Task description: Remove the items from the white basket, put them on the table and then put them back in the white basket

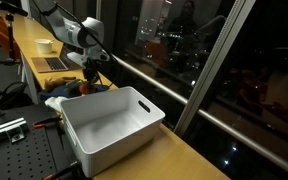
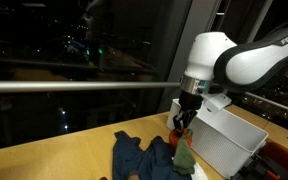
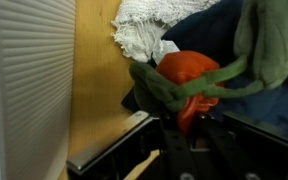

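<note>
laptop (image 1: 52, 63), bowl (image 1: 44, 44) beyond cloth pile (image 1: 79, 92)

The white basket (image 1: 114, 140) hides much of the cloth pile (image 1: 69, 96) behind it; in the wrist view, tips of the gripper (image 3: 189, 128) vanish, perhaps pinching, under a blurred orange-red item (image 3: 189, 68).

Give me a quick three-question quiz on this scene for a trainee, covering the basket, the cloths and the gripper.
1. True or false: the white basket is empty.
2. Where does the pile of cloths lie? A: inside the basket. B: on the wooden table, beside the basket. C: on the floor.
3. In the wrist view, what colour is the round lump right at the gripper?
Key: 1 true; 2 B; 3 orange-red.
</note>
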Controlling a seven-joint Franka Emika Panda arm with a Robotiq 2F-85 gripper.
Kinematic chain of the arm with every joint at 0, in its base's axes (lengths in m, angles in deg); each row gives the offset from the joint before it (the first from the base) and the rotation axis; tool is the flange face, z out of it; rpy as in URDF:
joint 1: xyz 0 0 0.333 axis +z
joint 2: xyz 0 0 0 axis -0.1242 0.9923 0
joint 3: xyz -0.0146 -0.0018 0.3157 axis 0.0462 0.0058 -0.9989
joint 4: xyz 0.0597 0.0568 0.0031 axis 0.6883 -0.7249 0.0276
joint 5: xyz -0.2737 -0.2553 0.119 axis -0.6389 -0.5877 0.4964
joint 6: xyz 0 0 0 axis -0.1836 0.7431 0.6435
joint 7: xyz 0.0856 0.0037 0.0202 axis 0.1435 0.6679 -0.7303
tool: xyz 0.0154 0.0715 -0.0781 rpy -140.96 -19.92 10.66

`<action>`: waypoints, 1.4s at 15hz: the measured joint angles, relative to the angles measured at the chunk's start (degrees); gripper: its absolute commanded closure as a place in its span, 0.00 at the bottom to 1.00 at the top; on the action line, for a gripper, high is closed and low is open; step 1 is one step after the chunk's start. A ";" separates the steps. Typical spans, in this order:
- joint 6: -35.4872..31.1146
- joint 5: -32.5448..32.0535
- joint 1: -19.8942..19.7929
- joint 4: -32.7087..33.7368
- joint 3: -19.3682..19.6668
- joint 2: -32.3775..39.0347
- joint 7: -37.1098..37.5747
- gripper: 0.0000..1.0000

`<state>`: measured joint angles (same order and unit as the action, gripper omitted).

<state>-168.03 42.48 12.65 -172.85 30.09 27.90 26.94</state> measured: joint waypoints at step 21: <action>6.74 -1.86 -19.04 -9.85 4.99 -37.05 -3.69 0.00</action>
<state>-161.29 40.63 -6.40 -182.70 35.08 -9.16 23.24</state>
